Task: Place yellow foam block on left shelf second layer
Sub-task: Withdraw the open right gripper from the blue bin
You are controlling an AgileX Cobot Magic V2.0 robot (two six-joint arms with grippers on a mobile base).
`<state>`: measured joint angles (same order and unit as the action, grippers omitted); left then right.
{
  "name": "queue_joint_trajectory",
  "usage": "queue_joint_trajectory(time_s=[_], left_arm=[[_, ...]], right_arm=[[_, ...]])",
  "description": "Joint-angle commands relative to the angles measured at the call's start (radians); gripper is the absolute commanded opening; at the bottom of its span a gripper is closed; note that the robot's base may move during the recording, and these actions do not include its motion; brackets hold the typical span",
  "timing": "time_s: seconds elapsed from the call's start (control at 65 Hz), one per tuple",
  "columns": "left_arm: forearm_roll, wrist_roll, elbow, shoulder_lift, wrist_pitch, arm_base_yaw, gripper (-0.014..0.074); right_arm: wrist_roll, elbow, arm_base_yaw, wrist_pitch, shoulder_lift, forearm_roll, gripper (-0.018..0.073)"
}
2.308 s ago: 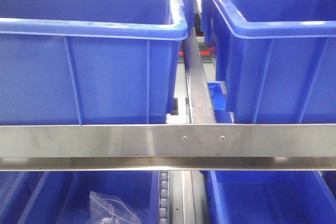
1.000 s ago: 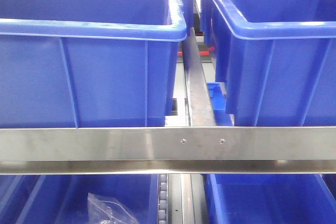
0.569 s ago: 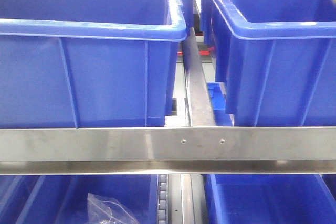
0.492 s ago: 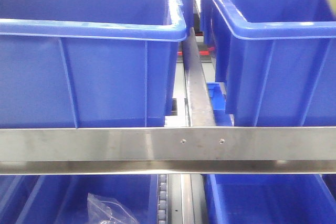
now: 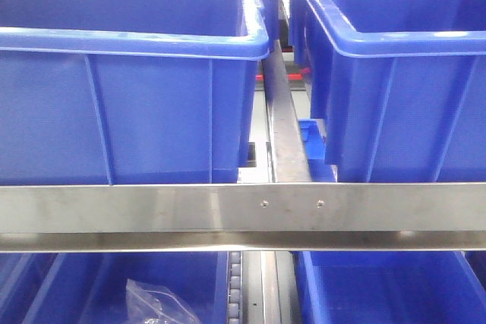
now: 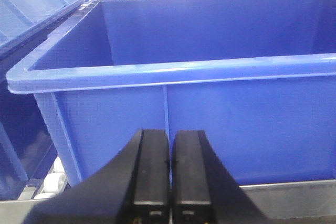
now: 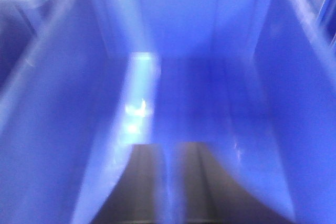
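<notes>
The yellow foam block is out of view in every view. My left gripper (image 6: 171, 132) is slightly open, its two black fingers close together with nothing between them, just in front of the outer wall of a blue bin (image 6: 220, 108). In the right wrist view, which is blurred, my right gripper (image 7: 170, 148) hangs over the inside of another blue bin (image 7: 210, 77). Its fingers stand close together with only a thin slit, and nothing shows between them. Neither gripper shows in the front view.
In the front view two large blue bins (image 5: 152, 111) (image 5: 402, 104) sit on the shelf behind a steel rail (image 5: 152, 210). A metal divider (image 5: 285, 127) runs between them. Below the rail are more blue bins, the left one holding a clear plastic bag (image 5: 156, 305).
A yellow sliver that showed at the top right edge of the front view half a second ago is gone. The bins and rail have barely shifted.
</notes>
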<state>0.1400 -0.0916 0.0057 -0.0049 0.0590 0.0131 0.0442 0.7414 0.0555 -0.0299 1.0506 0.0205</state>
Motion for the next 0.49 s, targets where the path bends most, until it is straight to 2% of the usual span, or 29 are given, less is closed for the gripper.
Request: queue_joint_trajectory(time_s=[0.0,0.185,0.477], left_arm=[[-0.006,-0.005,0.025,-0.02,-0.082,-0.001,0.0136],[-0.006,-0.005,0.025,-0.02,-0.082,-0.001,0.0136],[-0.006,-0.005,0.025,-0.018,-0.082,-0.001,0.0136]], right_arm=[[-0.006,-0.039,-0.009,-0.153,-0.078,-0.001,0.0055],[-0.006,-0.259,-0.009,-0.275,-0.236,-0.001,0.0055],[-0.006,-0.535,-0.009,-0.251,-0.584,-0.001,0.0055]])
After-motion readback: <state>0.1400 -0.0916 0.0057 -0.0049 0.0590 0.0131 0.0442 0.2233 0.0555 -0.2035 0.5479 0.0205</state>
